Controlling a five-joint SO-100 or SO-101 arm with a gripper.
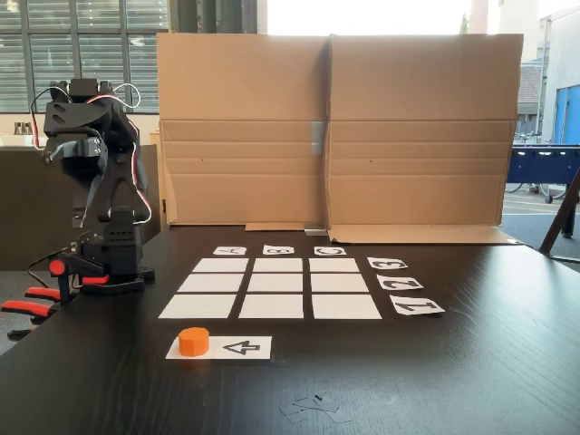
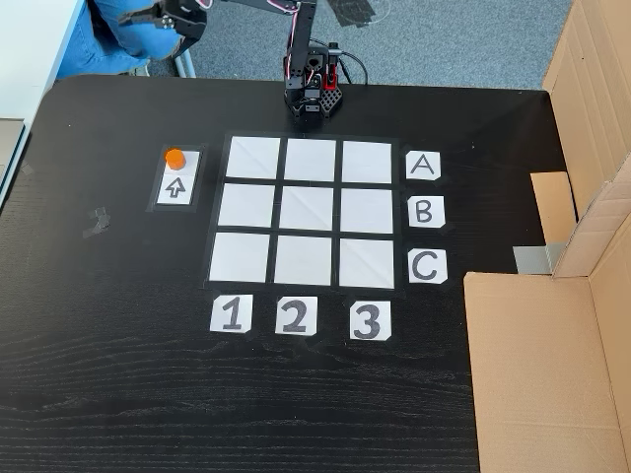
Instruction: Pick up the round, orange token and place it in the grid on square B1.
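Nearest the front edge of the table (image 1: 471,362) in a fixed view, the token (image 1: 193,341) stands upright on the blank end of an arrow strip (image 1: 237,347), which looks like a marked start spot; the arrow points at it. Beyond lies the grid (image 1: 272,287), all nine squares bare, and by the labels in the other fixed view B1 (image 2: 244,205) is the middle square of the column nearest the strip. Farthest back, near the table's far edge, the arm (image 1: 95,181) sits folded and well apart from the token, its gripper (image 2: 163,14) raised off the table's corner; its fingers are wide apart.

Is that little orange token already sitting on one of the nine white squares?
No, the token sits on the paper strip with the arrow, left of the grid in the fixed view from above.
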